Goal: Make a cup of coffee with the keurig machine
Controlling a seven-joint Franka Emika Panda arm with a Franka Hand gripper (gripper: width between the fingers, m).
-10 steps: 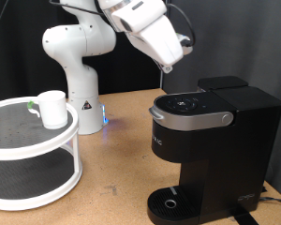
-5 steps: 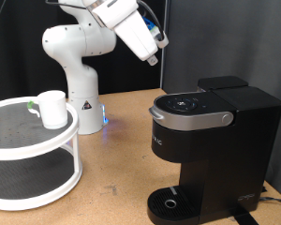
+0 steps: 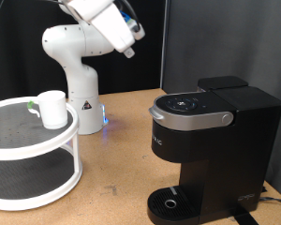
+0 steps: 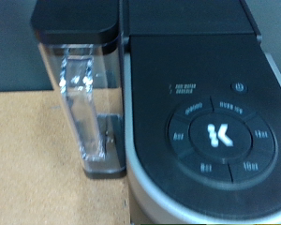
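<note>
tool (image 3: pixel 131 49) raised above, empty white cup (image 3: pixel 52 108) on shelf (image 3: pixel 33 141), keurig (image 3: pixel 211 150) lid closed

Robotics lab setup, white robot arm (image 3: pixel 80 56) mounted on wooden table (image 3: pixel 122 150), black curtain backdrop (image 3: pixel 225 37), white two-tier stand (image 3: pixel 33 150).

One keurig machine (image 3: pixel 212 148) on the bench (image 3: pixel 122 169), lid closed, with one silver-grey handle (image 3: pixel 189 118) and one round drip tray (image 3: pixel 170 202). One clear water tank (image 4: pixel 82 98) beside its button panel in the wrist view. One white cup of coffee (image 3: pixel 53 109). One two-tier white round shelf (image 3: pixel 36 150). One white robot arm (image 3: pixel 80 56).
</note>
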